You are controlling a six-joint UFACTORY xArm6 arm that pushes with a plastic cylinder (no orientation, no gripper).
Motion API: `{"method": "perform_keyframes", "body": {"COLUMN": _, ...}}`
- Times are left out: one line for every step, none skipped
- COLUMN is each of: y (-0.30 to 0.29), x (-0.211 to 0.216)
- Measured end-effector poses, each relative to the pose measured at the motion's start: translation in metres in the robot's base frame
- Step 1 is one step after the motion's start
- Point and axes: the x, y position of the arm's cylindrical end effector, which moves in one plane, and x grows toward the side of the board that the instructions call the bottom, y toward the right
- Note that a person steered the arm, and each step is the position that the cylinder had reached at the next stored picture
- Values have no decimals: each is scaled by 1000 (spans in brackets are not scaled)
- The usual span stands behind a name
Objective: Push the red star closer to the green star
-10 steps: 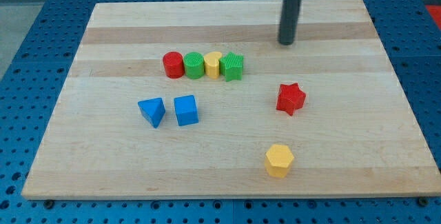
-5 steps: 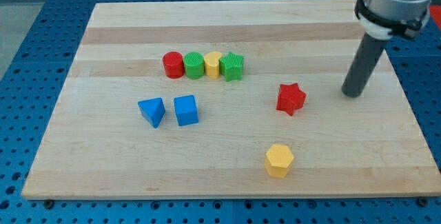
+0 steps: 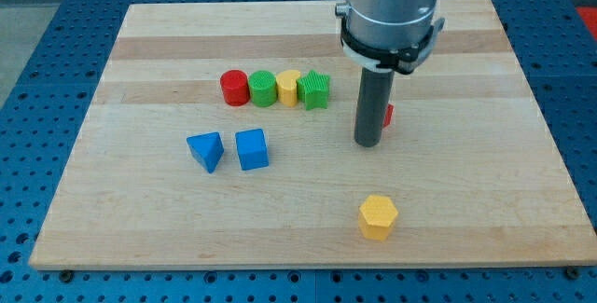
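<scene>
The red star (image 3: 388,115) is mostly hidden behind my rod; only a red sliver shows at the rod's right edge. The green star (image 3: 315,89) lies to its left and slightly higher, at the right end of a row of blocks. My tip (image 3: 367,143) rests on the board at the view's centre right, just below and left of the visible part of the red star. I cannot tell whether it touches the star.
The row left of the green star holds a yellow block (image 3: 288,87), a green cylinder (image 3: 263,89) and a red cylinder (image 3: 234,88). A blue triangle (image 3: 205,150) and blue cube (image 3: 252,149) lie lower left. A yellow hexagon (image 3: 378,216) lies below my tip, on the wooden board (image 3: 187,219).
My rod swung from the view's top, round the right side of the red star, to its lower left. The red star has shifted up and slightly left, toward the green star.
</scene>
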Motion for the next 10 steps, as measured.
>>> {"method": "perform_keyframes", "body": {"y": 1, "x": -10}}
{"method": "perform_keyframes", "body": {"y": 20, "x": -6}}
{"method": "perform_keyframes", "body": {"y": 55, "x": 3}}
{"method": "perform_keyframes", "body": {"y": 70, "x": 2}}
{"method": "perform_keyframes", "body": {"y": 70, "x": -7}}
{"method": "perform_keyframes", "body": {"y": 66, "x": -15}}
{"method": "perform_keyframes", "body": {"y": 50, "x": -16}}
{"method": "perform_keyframes", "body": {"y": 37, "x": -16}}
{"method": "perform_keyframes", "body": {"y": 31, "x": -17}}
{"method": "perform_keyframes", "body": {"y": 22, "x": -19}}
